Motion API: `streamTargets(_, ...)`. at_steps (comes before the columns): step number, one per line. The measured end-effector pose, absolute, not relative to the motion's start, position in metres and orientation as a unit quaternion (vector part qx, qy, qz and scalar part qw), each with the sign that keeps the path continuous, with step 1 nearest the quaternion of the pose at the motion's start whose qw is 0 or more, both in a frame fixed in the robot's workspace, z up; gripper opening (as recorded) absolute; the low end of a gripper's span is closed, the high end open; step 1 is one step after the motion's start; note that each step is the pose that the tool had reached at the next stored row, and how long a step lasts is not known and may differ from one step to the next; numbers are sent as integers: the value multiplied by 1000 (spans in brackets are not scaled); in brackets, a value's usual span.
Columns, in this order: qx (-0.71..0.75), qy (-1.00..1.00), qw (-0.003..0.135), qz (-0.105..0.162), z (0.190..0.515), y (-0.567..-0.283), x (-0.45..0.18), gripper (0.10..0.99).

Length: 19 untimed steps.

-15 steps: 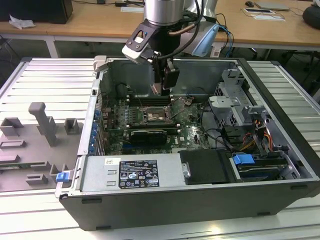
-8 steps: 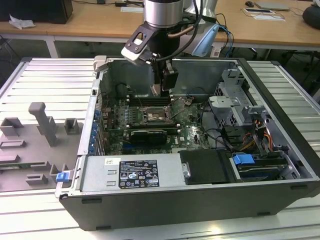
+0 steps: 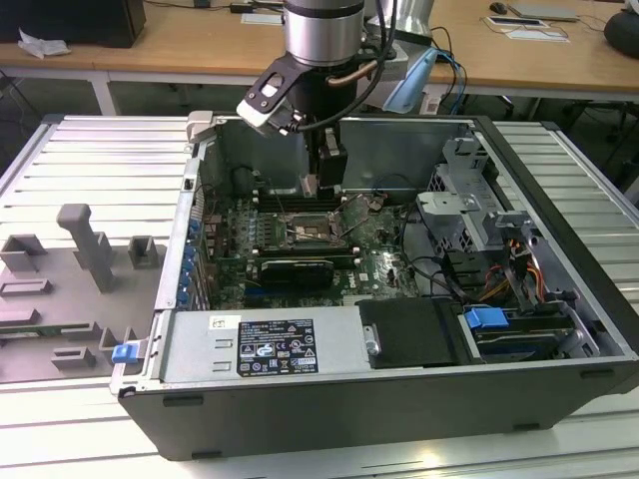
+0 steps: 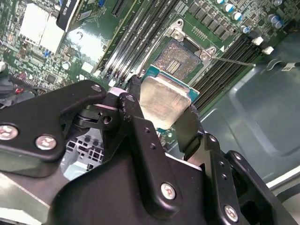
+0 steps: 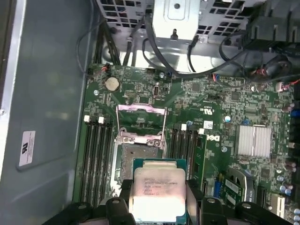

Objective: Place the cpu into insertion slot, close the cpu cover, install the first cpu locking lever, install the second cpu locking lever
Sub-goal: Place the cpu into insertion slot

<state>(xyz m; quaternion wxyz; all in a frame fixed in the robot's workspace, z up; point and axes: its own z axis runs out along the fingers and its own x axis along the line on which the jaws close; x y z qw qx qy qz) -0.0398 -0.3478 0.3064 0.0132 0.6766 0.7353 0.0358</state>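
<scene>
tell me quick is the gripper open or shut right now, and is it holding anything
The gripper is closed on the chip, holding it clear of the open socket.

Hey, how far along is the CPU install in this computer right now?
Nothing is seated yet. The gripper is shut on the cpu, held near the insertion slot, which is empty. The cpu cover stands open and a locking lever is unlatched, so placing, closing and both levers are left.
</scene>
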Motion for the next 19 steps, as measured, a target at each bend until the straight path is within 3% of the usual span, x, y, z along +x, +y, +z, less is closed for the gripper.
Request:
streamTargets(11,687,726,14,36,299,-348,-40,533)
streamTargets(19,694,719,14,35,277,-344,-41,533)
